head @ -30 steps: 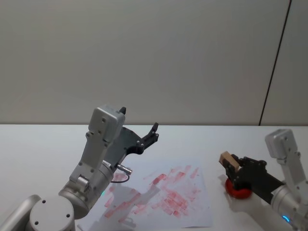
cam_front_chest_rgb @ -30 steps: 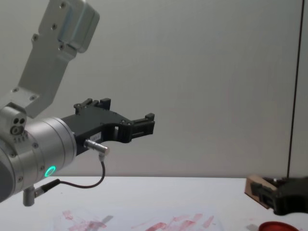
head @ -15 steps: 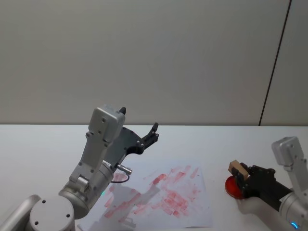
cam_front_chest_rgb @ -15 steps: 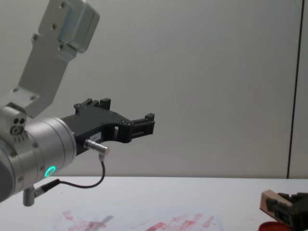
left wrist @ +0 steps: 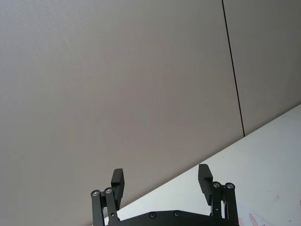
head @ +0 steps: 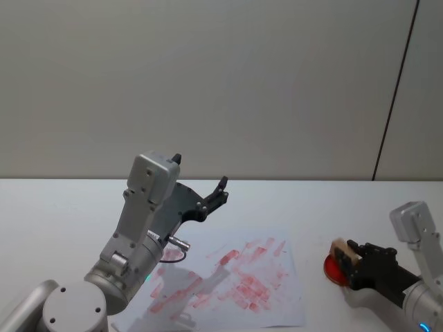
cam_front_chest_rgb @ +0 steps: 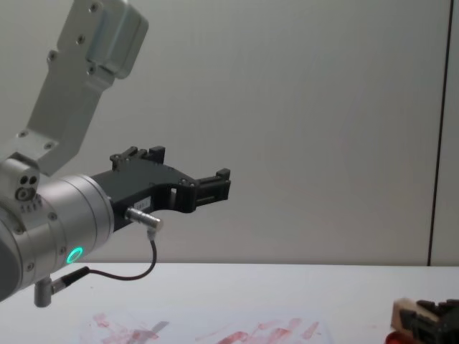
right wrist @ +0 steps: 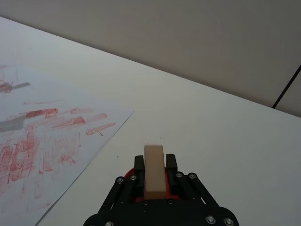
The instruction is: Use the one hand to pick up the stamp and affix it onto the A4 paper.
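Right pincer [head: 344, 257] is seen low at the right side of the bench [head: 55, 207], closed on the stamp [head: 342, 252]. The stamp, a pale tan wood block, is clamped between the two black fingers [right wrist: 170, 161], standing on edge and projecting past the fingertips. In the right wrist view the stamp [right wrist: 154, 170] is held directly over the red pad [right wrist: 135, 186]; whether its face touches the pad cannot be told. In the chest view the stamp [cam_front_chest_rgb: 406, 312] is seen at the lower right corner, just above the pad's red rim [cam_front_chest_rgb: 396, 336].

The A4 paper [head: 277, 304] is laid flat on the bench, left of the red pad [head: 331, 267] and apart from it, covered in red ink smears and blotches. Its far right corner is seen in the right wrist view [right wrist: 101, 117], beyond the pincer's fingertips and to their left.

Left pincer [head: 220, 191] is held raised above the bench, over the far left part of the paper, pointing forward and up towards the wall. Its jaws are spread wide and nothing is held between them; the two fingers [left wrist: 117, 179] are seen well apart in the left wrist view. A green light ring [cam_front_chest_rgb: 74, 254] is lit on the left arm.
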Controlling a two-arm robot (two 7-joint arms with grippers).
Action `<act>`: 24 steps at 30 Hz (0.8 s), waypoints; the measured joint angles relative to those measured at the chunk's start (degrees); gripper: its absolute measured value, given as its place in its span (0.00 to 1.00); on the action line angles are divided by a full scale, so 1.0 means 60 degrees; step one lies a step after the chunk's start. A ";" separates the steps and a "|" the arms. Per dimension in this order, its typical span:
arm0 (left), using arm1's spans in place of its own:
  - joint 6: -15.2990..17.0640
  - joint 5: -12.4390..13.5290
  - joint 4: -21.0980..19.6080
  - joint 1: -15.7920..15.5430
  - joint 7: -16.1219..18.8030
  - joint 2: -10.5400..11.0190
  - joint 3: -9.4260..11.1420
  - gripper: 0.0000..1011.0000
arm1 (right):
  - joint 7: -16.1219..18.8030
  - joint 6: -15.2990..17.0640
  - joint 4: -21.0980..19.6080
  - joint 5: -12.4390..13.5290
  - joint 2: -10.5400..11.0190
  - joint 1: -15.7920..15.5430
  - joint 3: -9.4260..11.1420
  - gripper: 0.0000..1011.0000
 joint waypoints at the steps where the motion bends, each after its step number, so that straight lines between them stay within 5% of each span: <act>1: 0.0000 0.0000 0.0000 0.0000 0.0000 0.0000 0.0000 0.99 | 0.0005 0.0005 0.0013 -0.0002 -0.0004 0.0004 -0.0003 0.25; 24: 0.0000 0.0000 0.0000 0.0000 0.0000 0.0000 0.0000 0.99 | -0.0224 -0.0194 -0.0543 0.0364 0.0029 -0.0127 0.0070 0.95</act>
